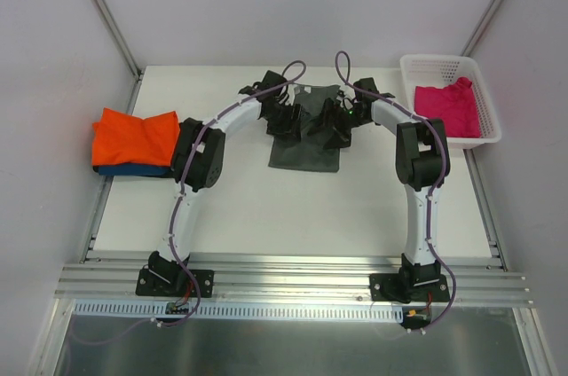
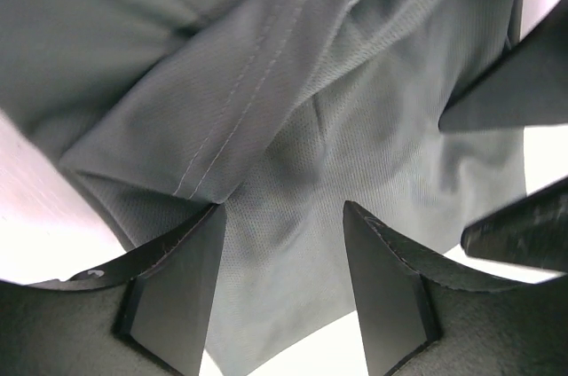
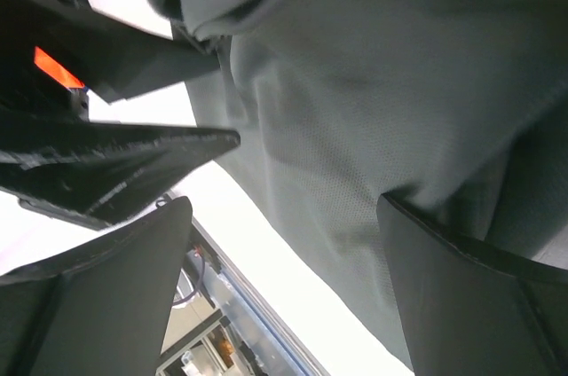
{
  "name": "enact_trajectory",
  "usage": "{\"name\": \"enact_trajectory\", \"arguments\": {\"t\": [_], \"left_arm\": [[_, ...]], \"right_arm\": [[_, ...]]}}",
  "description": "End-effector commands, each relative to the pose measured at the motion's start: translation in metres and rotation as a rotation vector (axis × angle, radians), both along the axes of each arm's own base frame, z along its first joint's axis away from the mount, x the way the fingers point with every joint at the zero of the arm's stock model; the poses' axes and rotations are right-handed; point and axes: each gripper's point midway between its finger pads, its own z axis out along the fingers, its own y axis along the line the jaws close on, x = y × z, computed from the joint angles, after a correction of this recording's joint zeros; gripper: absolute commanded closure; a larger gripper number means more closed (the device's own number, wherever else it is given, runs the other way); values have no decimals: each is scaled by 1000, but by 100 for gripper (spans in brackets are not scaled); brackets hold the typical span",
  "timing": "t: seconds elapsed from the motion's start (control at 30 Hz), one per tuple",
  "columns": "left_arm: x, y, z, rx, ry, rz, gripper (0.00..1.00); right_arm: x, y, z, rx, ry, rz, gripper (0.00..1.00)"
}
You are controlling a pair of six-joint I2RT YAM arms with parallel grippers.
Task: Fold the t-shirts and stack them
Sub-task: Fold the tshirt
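The dark grey t-shirt (image 1: 306,152) lies crumpled at the back middle of the table. Both grippers hang over its upper part. My left gripper (image 1: 286,123) is open, its fingers spread over a folded seam of the grey cloth (image 2: 355,110), nothing pinched between them (image 2: 282,207). My right gripper (image 1: 335,126) is open wide (image 3: 284,201), its right finger touching the grey cloth (image 3: 373,66). The orange t-shirt (image 1: 135,135) lies folded on the blue t-shirt (image 1: 133,169) at the left edge. The magenta t-shirt (image 1: 448,108) lies in the basket.
The white mesh basket (image 1: 444,60) stands at the back right corner. The two grippers are close together; the right gripper's fingers (image 2: 519,83) show in the left wrist view and the left gripper's fingers (image 3: 115,163) in the right wrist view. A metal rail (image 1: 293,283) runs along the near edge.
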Motion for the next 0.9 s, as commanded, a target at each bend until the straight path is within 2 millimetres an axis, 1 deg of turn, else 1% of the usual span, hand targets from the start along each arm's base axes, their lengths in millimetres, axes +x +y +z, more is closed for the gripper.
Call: {"name": "enact_trajectory", "arguments": {"t": [0.0, 0.27, 0.33, 0.37, 0.4, 0.43, 0.47, 0.5, 0.53, 0.57, 0.6, 0.67, 0.73, 0.8, 0.87], "left_arm": [[27, 5, 11, 17, -78, 35, 44], [47, 7, 38, -1, -155, 58, 43], [54, 9, 45, -4, -180, 69, 43], [58, 12, 45, 2, -189, 76, 43], [64, 10, 51, -6, -210, 80, 43], [69, 13, 52, -8, -219, 91, 43], [73, 13, 44, -5, -213, 94, 43], [82, 11, 50, -21, -238, 96, 43], [87, 11, 47, -26, -240, 98, 43], [98, 8, 44, -31, -256, 99, 43], [102, 6, 41, -34, -263, 96, 43], [114, 3, 42, -47, -301, 95, 43], [120, 2, 41, -46, -320, 104, 43], [122, 5, 41, -29, -331, 111, 43], [120, 12, 50, -11, -340, 125, 43]], "right_arm": [[-8, -5, 3, -47, -24, 33, 9], [-21, -15, -7, -108, -31, 79, 9], [-24, -16, -9, -116, -28, 86, 9], [-23, -18, -9, -123, -35, 89, 9], [-24, -19, -8, -126, -40, 89, 9], [-24, -19, -9, -129, -40, 89, 9], [-24, -20, -8, -132, -43, 89, 9], [-23, -20, -7, -132, -48, 86, 9], [-23, -20, -7, -135, -51, 88, 9], [-23, -20, -6, -137, -52, 89, 9], [-24, -21, -6, -139, -55, 94, 8], [-24, -22, -3, -144, -64, 97, 9], [-26, -24, -2, -148, -71, 101, 8], [-30, -25, -3, -150, -63, 103, 8], [-31, -26, -1, -148, -65, 101, 9]]}}
